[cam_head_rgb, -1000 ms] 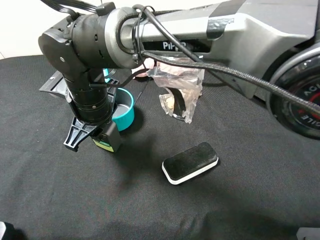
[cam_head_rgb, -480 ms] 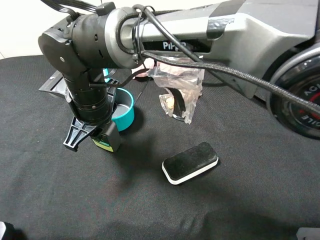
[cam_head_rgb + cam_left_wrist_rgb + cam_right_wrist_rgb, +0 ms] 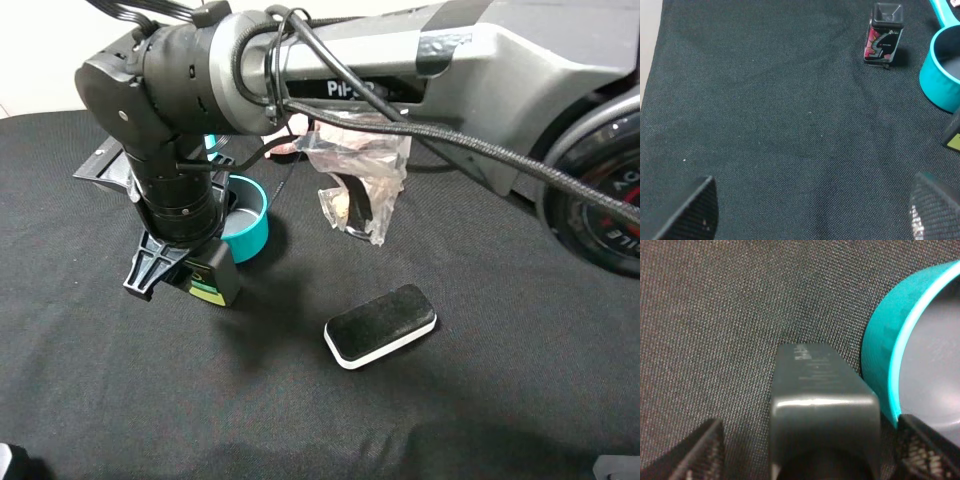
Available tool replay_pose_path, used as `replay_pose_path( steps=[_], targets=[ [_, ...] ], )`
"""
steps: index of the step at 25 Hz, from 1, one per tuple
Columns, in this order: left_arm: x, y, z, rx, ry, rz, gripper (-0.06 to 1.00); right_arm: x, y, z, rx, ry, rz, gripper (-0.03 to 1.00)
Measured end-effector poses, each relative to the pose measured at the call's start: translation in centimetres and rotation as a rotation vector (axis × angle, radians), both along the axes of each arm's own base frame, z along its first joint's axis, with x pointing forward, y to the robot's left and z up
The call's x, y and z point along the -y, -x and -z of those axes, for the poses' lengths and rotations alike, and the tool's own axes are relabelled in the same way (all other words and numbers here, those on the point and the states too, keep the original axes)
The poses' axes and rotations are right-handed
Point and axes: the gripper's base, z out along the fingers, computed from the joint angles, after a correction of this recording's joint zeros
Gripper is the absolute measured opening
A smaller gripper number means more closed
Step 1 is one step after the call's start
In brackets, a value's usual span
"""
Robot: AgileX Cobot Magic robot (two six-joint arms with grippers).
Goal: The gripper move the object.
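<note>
The object, a small dark grey bottle (image 3: pixel 213 281) with a green-and-yellow label, stands on the black cloth right beside a teal cup (image 3: pixel 251 226). My right gripper (image 3: pixel 190 278) reaches across to the left side and points down over it. In the right wrist view the bottle (image 3: pixel 822 405) sits between the two fingers (image 3: pixel 700 452), with a gap on each side, so this gripper is open. My left gripper (image 3: pixel 812 210) hangs open above bare cloth, and the bottle's edge (image 3: pixel 954 136) shows at the frame's border.
A black-and-white eraser block (image 3: pixel 381 325) lies to the right of the bottle. Behind it sits a crumpled clear plastic bag (image 3: pixel 360 175). A black-and-red tin (image 3: pixel 882 37) stands near the teal cup (image 3: pixel 942 75).
The right gripper's fingers have spread apart and let go of the bottle, which now stands free on the cloth. The left arm has not moved.
</note>
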Motion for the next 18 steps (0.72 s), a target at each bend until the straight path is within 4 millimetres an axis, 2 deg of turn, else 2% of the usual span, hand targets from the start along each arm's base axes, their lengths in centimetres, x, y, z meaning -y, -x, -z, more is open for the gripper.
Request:
replay_pose_path(
  steps=[6,14,18],
  targets=[
    [0.0,0.0,0.0,0.000,0.000,0.000,0.76,0.0,0.0,0.0,-0.002,-0.002,-0.001,0.67],
    [0.0,0.0,0.0,0.000,0.000,0.000,0.76,-0.1,0.1,0.0,-0.010,-0.006,-0.005,0.69],
    [0.0,0.0,0.0,0.000,0.000,0.000,0.76,0.0,0.2,-1.1,-0.003,-0.027,-0.007,0.69]
  ],
)
